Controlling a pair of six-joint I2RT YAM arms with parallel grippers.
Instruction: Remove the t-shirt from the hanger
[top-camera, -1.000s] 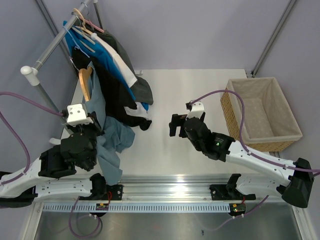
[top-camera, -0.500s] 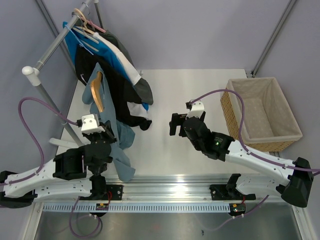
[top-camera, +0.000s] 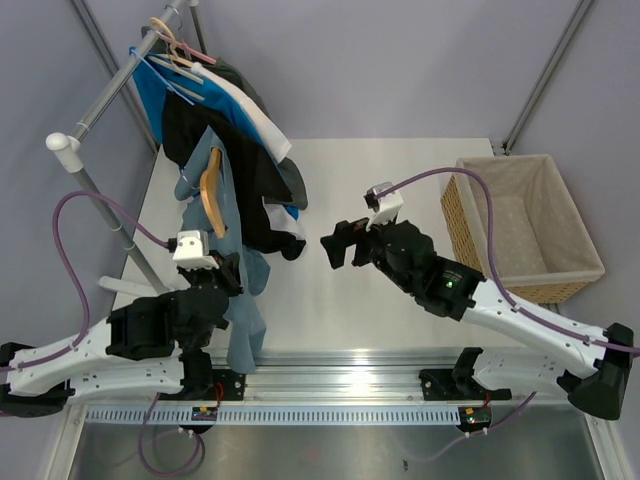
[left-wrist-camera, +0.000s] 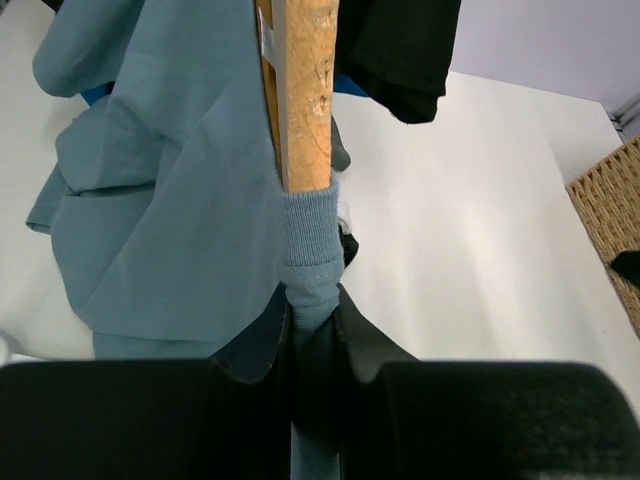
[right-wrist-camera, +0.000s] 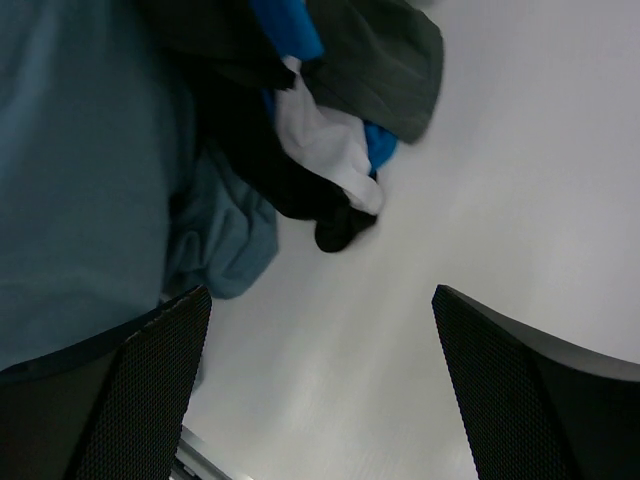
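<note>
White table (top-camera: 400, 170), grey walls | left gripper (left-wrist-camera: 312, 325) pinching ribbed collar of blue-grey t-shirt (left-wrist-camera: 170, 220) at tip of wooden hanger (left-wrist-camera: 308, 90) | t-shirt draped on hanger beside dark garments (top-camera: 240, 180) | right gripper (top-camera: 338, 246) spread wide, holding nothing, over table

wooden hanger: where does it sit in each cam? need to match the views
Top external: wooden hanger at upper left, tilted, with the grey-blue t-shirt draped on it and trailing down.
Left wrist: the hanger is at top centre, one arm running down into the shirt's collar.
Right wrist: not in view.
Shared landmark: the grey-blue t-shirt, left of centre in the left wrist view and at the left edge in the right wrist view.
</note>
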